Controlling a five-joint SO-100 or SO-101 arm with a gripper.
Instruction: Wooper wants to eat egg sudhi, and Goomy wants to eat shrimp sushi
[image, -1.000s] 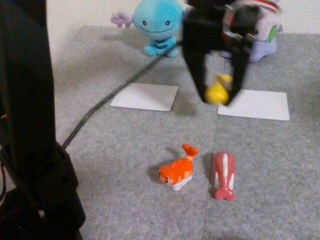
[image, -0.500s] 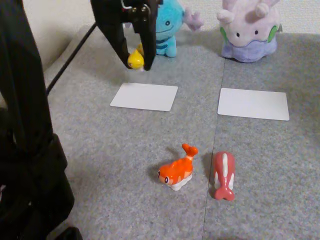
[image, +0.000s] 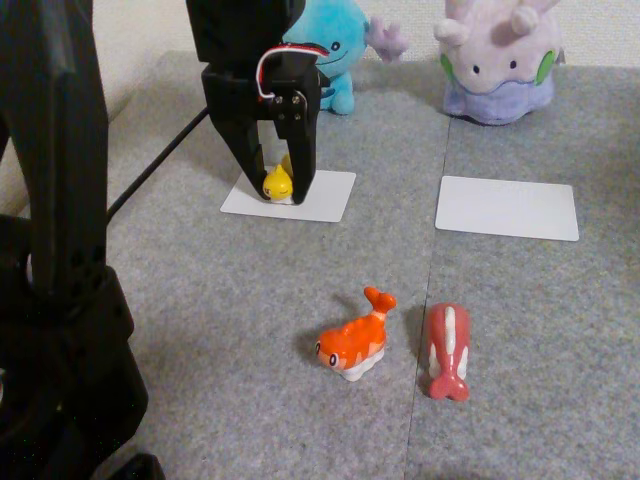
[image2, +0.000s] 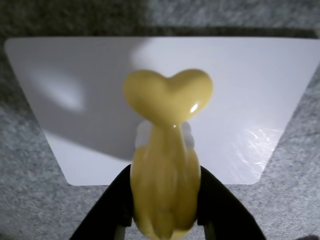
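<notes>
My gripper (image: 279, 187) is shut on the yellow egg sudhi (image: 277, 183), holding it just over or on the left white card (image: 320, 200) in front of Wooper (image: 325, 45). In the wrist view the egg sudhi (image2: 166, 160) sits between the two dark fingers (image2: 112, 205), its forked tail over the white card (image2: 240, 95). Goomy (image: 497, 60) sits at the back right behind the right white card (image: 507, 208). The orange shrimp sushi (image: 354, 341) lies on the grey mat in front.
A pinkish-red, white-striped sushi figure (image: 447, 352) lies right of the shrimp sushi. My black arm (image: 60, 260) fills the left edge of the fixed view. A black cable (image: 150, 175) runs diagonally across the grey mat (image: 250, 300) toward the arm.
The gripper, still holding the egg sudhi, came from near Goomy over to the left, then descended from beside Wooper down to the left white card.
</notes>
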